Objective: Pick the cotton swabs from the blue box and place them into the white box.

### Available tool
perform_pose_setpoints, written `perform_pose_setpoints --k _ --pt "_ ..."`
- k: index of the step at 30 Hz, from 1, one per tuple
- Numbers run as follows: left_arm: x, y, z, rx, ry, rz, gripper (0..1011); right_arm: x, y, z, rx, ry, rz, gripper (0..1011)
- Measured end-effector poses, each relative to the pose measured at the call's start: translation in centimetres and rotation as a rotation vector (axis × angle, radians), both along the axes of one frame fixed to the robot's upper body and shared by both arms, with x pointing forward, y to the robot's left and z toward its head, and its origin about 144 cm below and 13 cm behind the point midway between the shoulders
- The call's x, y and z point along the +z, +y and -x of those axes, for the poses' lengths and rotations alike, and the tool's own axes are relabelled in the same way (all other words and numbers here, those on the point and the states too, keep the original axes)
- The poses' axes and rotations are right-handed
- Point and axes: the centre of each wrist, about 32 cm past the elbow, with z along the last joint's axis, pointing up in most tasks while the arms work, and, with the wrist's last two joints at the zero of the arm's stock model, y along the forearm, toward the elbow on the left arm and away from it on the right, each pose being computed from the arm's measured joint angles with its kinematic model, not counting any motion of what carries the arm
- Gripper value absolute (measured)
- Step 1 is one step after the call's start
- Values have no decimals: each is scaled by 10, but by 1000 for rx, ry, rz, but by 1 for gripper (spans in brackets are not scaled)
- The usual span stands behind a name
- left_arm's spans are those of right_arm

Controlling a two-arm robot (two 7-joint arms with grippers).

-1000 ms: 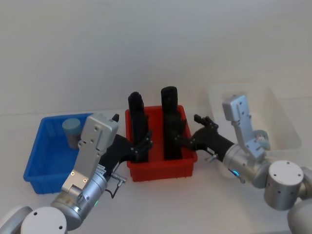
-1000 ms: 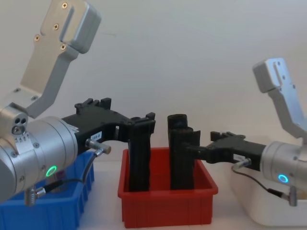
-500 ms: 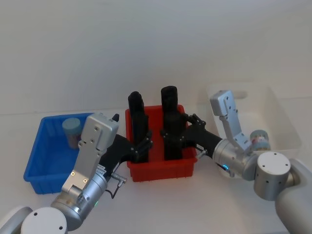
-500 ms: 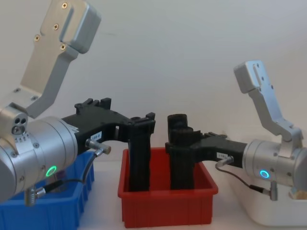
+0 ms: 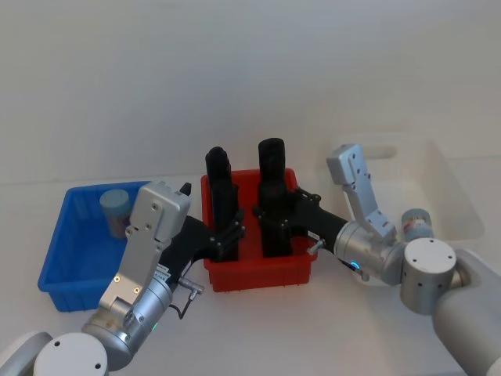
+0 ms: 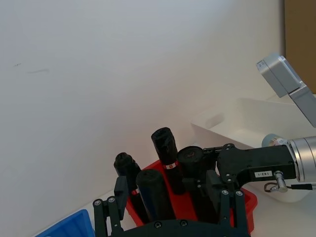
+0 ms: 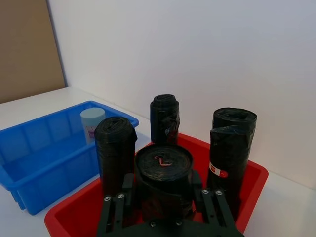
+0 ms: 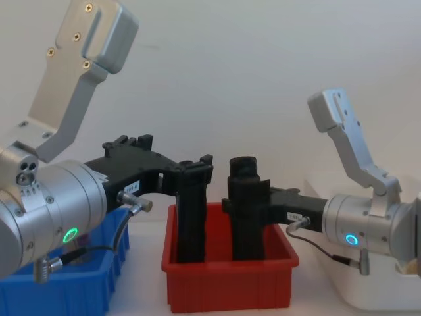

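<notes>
While both arms sit at the red bin (image 5: 258, 270) | right end effector (image 7: 165, 197) clasps a black roll (image 7: 163, 173), left end effector (image 5: 228, 235) grips nothing | cotton swabs (image 5: 116, 210) in blue box (image 5: 66, 262) | better: let go, reach there, carry to white box (image 5: 458, 196).

head view: above, looking down on the red bin (image 5: 258, 270)
chest view: low, side-on, close to it (image 8: 230, 280)
wrist views: facing it from opposite sides, near
shared: the bin's black rolls (image 7: 163, 182)

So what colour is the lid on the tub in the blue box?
Pale blue, seen best in the right wrist view: lid.
</notes>
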Motion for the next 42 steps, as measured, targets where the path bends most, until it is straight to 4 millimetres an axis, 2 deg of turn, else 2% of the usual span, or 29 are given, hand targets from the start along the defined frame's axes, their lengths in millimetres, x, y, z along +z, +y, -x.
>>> perform_pose_setpoints --k 6,10,16,22,42 --pt "0 0 0 0 0 0 1004 0 1 -2 11 -3 -1 542" --pt "0 0 0 0 0 0 1004 1 1 -2 11 -12 -9 519" --pt "0 0 0 0 0 0 1004 5 -1 2 3 -34 -32 498" --pt "0 0 0 0 0 0 1004 18 -3 10 -19 -88 -72 497" --pt "0 0 0 0 0 0 1004 63 -18 56 -238 -215 -135 497"
